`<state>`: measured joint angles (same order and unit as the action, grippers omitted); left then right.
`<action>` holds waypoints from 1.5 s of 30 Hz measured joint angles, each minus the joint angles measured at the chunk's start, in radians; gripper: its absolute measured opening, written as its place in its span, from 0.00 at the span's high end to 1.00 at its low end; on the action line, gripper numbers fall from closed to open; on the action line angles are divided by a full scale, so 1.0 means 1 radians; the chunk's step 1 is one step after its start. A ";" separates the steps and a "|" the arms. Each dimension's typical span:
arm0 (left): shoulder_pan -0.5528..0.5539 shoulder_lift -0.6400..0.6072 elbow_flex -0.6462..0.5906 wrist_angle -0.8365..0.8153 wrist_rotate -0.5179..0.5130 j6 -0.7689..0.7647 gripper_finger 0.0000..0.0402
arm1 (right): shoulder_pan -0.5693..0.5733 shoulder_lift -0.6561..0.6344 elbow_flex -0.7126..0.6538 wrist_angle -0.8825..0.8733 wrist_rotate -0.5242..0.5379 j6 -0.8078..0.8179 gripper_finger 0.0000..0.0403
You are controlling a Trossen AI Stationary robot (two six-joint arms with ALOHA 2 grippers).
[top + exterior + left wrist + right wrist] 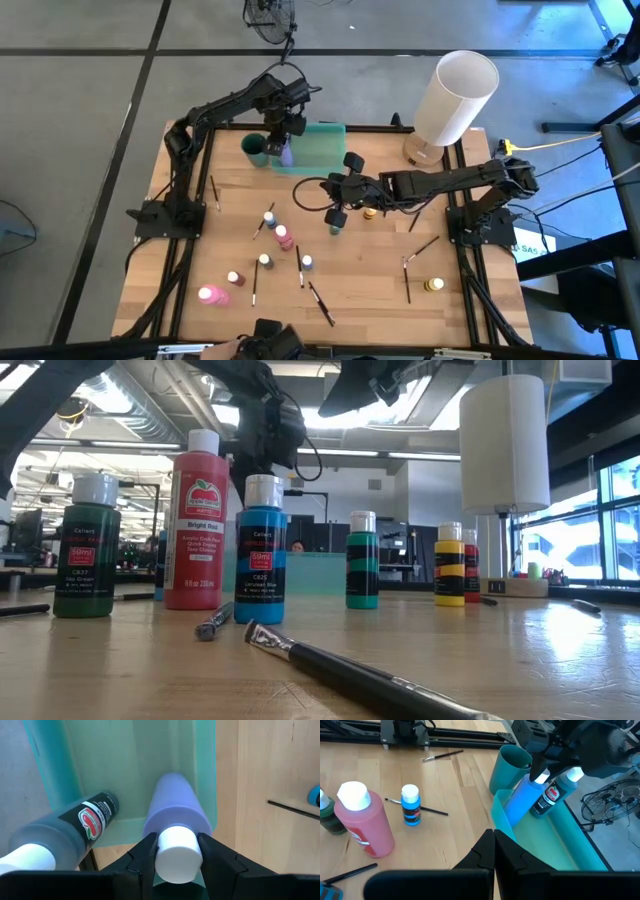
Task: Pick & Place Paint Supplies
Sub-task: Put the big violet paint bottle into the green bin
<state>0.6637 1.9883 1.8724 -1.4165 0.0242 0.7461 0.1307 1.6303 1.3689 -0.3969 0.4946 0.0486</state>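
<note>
At twelve o'clock on the wooden table (380, 290), close to its far edge, we see the left gripper (285, 140) with its fingers clamped on the white cap of a purple paint bottle (175, 815). The bottle leans over the near rim of the translucent green rectangular tray (322, 150), its body inside the tray. A dark bottle with a red label (82, 827) lies tilted just beside it, and a teal cup (255, 150) stands touching the tray's nine o'clock end. The big white cylindrical lamp (455, 97) stands at two o'clock, apart from the tray.

We find the right gripper (340, 195) at the table's centre, its fingers pressed together on nothing, with a green bottle (335, 228) and a yellow bottle (370, 212) just beside it.

Toward six o'clock the board is crowded: a tall red bottle (285, 238), a blue bottle (270, 218), a pink bottle (212, 296), a second yellow bottle (434, 285) and thin dark paintbrushes (320, 303) lie scattered. Open wood remains between the tray and these.
</note>
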 joint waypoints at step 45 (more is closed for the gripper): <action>-0.003 0.015 -0.006 0.011 0.052 -0.079 0.58 | -0.018 0.000 0.000 -0.070 0.003 0.031 1.00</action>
<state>0.6609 2.0037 1.8660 -1.4053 0.0759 0.6667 0.1127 1.6306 1.3689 -0.4665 0.4974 0.0791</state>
